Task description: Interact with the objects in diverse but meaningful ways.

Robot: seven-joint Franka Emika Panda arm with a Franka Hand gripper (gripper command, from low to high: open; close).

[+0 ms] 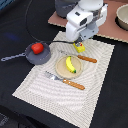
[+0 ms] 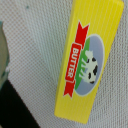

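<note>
Jaws (image 1: 78, 44): wide open | directly above butter packet (image 2: 90, 60) on placemat (image 1: 95, 95)

A pale woven mat (image 1: 70, 82) is spread on a dark table (image 1: 15, 25). A round tan plate (image 1: 61, 70) is set near the middle of the mat. A fork (image 1: 80, 57) with an orange handle is laid on the far side of the plate, close beside it. A knife (image 1: 65, 81) with an orange handle is laid on the near side of the plate. A brown board (image 1: 107, 25) is seen far back, past the mat. A pale bowl (image 1: 122, 17) is placed on the board, at the exterior view's right.
</note>
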